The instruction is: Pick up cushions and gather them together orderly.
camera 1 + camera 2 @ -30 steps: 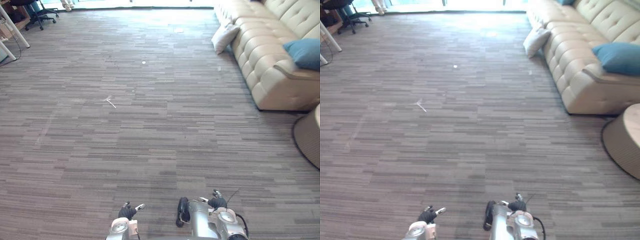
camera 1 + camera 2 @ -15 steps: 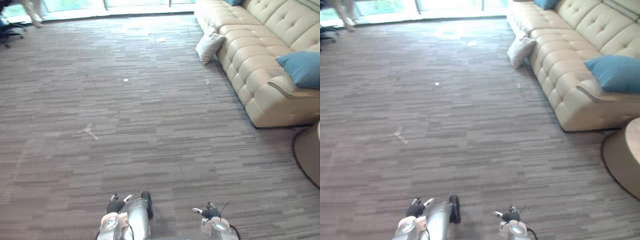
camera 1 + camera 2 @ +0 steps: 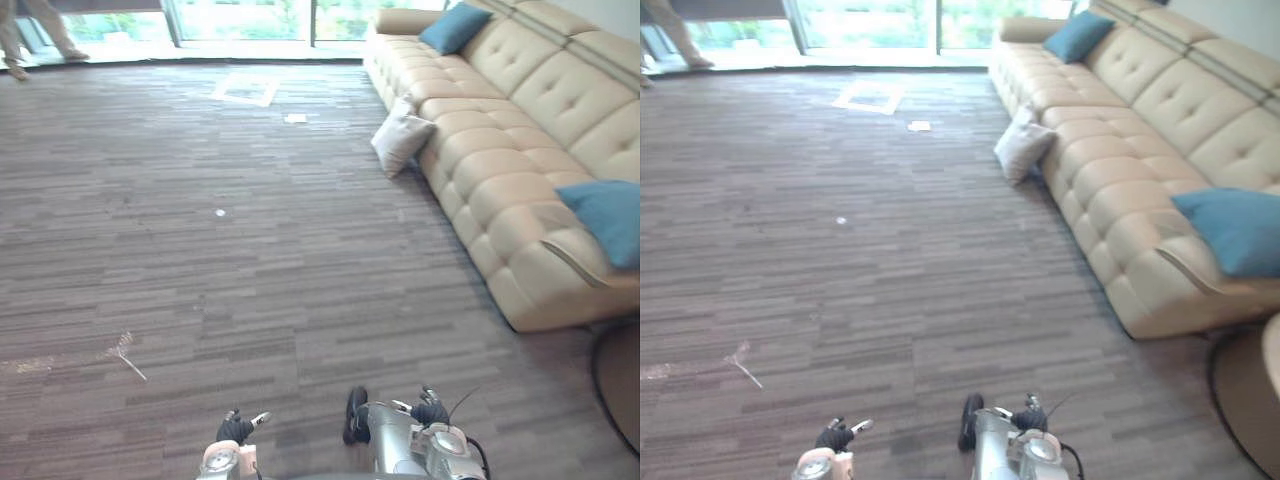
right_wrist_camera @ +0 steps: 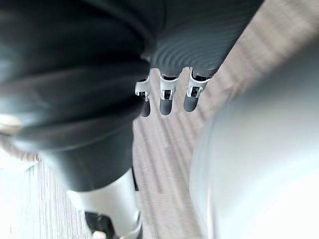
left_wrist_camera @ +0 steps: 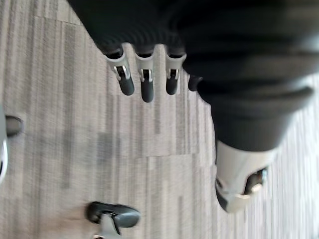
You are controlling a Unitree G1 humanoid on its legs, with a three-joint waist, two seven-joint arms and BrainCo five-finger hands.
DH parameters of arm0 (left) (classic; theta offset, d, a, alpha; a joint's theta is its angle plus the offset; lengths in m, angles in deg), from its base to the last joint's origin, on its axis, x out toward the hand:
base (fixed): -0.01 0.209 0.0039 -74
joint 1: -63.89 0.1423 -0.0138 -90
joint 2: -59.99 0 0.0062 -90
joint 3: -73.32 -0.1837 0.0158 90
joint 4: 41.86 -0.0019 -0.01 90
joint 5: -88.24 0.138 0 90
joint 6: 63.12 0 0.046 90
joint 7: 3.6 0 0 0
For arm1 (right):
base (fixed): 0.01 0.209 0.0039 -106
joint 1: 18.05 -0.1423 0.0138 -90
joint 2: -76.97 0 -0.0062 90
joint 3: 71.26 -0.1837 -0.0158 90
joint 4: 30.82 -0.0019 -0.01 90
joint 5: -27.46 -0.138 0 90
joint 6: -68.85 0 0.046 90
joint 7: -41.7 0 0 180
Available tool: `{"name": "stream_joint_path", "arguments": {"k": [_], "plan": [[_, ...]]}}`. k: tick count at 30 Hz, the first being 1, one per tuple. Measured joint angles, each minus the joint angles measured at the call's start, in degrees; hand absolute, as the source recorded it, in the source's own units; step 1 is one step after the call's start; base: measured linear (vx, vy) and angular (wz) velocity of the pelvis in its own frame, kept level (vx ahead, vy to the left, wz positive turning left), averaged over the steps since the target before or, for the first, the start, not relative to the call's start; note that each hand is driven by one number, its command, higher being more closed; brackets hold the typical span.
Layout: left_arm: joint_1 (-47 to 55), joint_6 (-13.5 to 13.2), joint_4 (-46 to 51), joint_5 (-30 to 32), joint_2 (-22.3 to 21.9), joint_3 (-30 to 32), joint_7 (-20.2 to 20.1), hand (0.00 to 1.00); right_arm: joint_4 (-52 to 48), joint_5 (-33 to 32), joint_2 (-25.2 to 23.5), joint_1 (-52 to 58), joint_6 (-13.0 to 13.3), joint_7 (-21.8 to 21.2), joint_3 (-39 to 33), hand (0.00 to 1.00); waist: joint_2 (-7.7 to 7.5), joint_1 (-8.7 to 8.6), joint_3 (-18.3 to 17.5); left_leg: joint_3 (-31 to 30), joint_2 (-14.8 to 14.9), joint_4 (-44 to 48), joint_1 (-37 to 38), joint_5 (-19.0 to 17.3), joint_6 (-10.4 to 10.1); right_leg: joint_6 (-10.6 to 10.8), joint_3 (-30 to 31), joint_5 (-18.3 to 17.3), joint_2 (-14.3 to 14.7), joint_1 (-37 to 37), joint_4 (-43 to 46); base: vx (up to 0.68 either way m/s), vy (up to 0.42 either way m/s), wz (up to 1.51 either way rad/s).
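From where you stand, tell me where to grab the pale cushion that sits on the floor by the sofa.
Take the pale cushion by its upper edge, coming from the open carpet side. It leans tilted against the sofa front, so that side is blocked, while its top and room-facing face look free.

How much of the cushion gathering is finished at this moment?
Done: nothing looks gathered. The pale cushion leans on the floor against the sofa, and the far blue cushion and near blue cushion lie apart on it. In hand: nothing; the left hand and right hand are open and empty. Left: every pickup.
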Motion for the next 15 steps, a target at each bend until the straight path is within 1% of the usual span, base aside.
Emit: {"name": "stream_joint_path", "arguments": {"k": [1,2,3,4,5,6,7,8,9,10,11,12,13,14,15], "plan": [[-0.2,0.0,0.2,0.0,-0.3,0.4,0.0,0.00,0.1,0.1,0.2,-0.1,-0.2,0.0,-0.5,0.00,0.76,0.03,-0.3,-1.2,0.9,5.9,-2.4,1.5,-0.5,-0.1,-0.6,-2.4,0.1,0.5,1.2,0.73,-0.202,0.24],[-0.6,0.2,0.2,0.0,-0.7,1.7,-0.1,0.00,0.1,0.0,0.6,-0.3,-0.4,0.1,-1.0,0.00,2.10,-0.07,0.4,-3.0,3.2,19.4,-7.8,7.1,-1.3,-0.2,-1.6,-4.9,1.0,3.7,0.6,0.72,-0.193,0.10],[-0.7,0.2,0.4,-0.1,-1.0,2.3,0.0,0.00,0.4,0.0,0.9,-0.5,-0.5,0.1,-1.0,0.00,2.69,0.18,1.1,-3.1,6.4,32.0,-13.6,13.4,-3.2,-0.4,-1.9,-6.2,2.7,7.8,-2.1,0.70,-0.147,0.02],[-0.7,0.2,0.8,0.0,-1.0,2.7,-0.2,0.00,1.0,-0.1,0.9,-0.6,-0.8,0.2,-1.0,0.00,3.08,0.29,1.2,-2.0,8.8,39.4,-17.1,12.4,-2.9,-0.6,-1.9,-6.6,4.0,11.4,-4.5,0.66,-0.088,-0.10],[-0.6,0.2,1.9,0.0,-0.8,3.6,-0.2,0.00,1.5,-0.1,0.2,-0.7,-1.1,0.3,-1.0,0.00,2.76,0.40,1.6,-0.1,10.7,45.1,-20.7,8.9,-2.2,-0.8,-1.7,-6.7,5.0,17.3,-8.3,0.77,-0.082,-0.08],[-0.5,0.1,3.0,-0.1,-0.2,3.9,-0.2,0.00,1.5,-0.2,-0.9,-0.8,-1.2,0.3,-0.9,0.00,1.03,0.65,2.1,2.3,10.9,46.4,-24.7,6.5,-1.3,-0.5,-1.5,-6.9,4.9,22.7,-13.2,0.61,-0.062,-0.01],[-0.5,-0.1,3.7,-0.2,0.1,3.9,-0.2,0.00,1.6,-0.2,-1.6,-0.7,-1.2,0.3,-0.9,0.00,0.06,0.68,2.2,4.2,10.9,45.2,-28.1,5.1,-0.4,-0.2,-1.4,-6.8,4.8,26.1,-16.4,0.57,-0.049,0.03],[-0.5,-0.4,4.7,-0.2,0.4,3.9,-0.3,0.00,2.3,-0.2,-2.2,-0.9,-1.1,0.3,-0.8,0.00,-0.57,0.95,2.1,6.6,10.7,41.3,-32.7,3.7,0.3,0.5,-1.3,-6.6,4.6,29.3,-20.1,0.53,-0.004,-0.11],[-0.5,-0.5,5.5,-0.2,0.5,3.9,-0.3,0.00,3.2,-0.2,-2.3,-1.2,-1.3,0.3,-1.0,0.00,-0.60,1.74,2.1,9.0,10.0,32.9,-36.0,3.0,1.0,1.2,-0.9,-6.8,4.2,31.9,-22.5,0.64,0.072,-0.24],[-0.5,-0.5,5.8,-0.2,0.6,3.9,-0.4,0.00,3.7,-0.2,-2.4,-1.1,-1.3,0.4,-1.1,0.00,-0.59,2.46,2.1,9.6,8.6,25.4,-37.8,3.3,1.2,2.5,-0.3,-7.4,3.5,33.8,-23.6,0.56,0.120,-0.34],[-0.5,-0.7,5.9,-0.2,0.6,4.1,-0.3,0.00,3.8,-0.2,-2.4,-1.0,-1.5,0.4,-1.0,0.00,-0.48,3.16,2.2,10.0,7.4,18.1,-39.6,4.7,1.3,3.8,0.3,-8.3,2.9,35.7,-24.4,0.60,0.200,-0.40],[0.1,-1.0,5.8,-0.2,0.5,4.6,-0.3,0.00,4.2,-0.2,-2.5,-0.8,-1.4,0.6,-0.9,0.00,-0.43,3.75,2.1,9.8,5.6,6.7,-40.6,9.6,0.1,5.3,1.0,-10.0,2.1,38.2,-25.7,0.60,0.252,-0.48],[0.8,-1.4,6.3,-1.2,0.4,5.2,-0.2,0.00,5.1,-0.2,-2.2,-1.0,-1.3,0.7,-0.6,0.00,-0.61,4.26,1.9,9.4,4.7,5.6,-40.8,15.1,0.6,6.2,2.4,-10.9,2.1,39.9,-26.5,0.61,0.269,-0.55],[0.7,-1.5,6.2,-1.4,0.9,5.1,-0.1,0.00,6.1,-0.2,-2.6,-1.2,-1.4,0.7,-0.1,0.00,-1.48,4.69,1.2,8.8,3.4,6.6,-40.8,17.4,3.2,5.9,4.2,-11.1,1.0,41.1,-27.4,0.79,0.357,-0.36],[0.4,-1.3,6.2,-1.2,1.8,5.1,-0.1,0.00,6.8,-0.2,-4.0,-1.6,-1.4,0.8,0.6,0.00,-3.45,4.22,0.3,9.8,1.9,7.8,-41.4,14.6,4.7,3.9,5.8,-8.6,-1.0,40.0,-26.8,0.80,0.386,-0.29]]}}
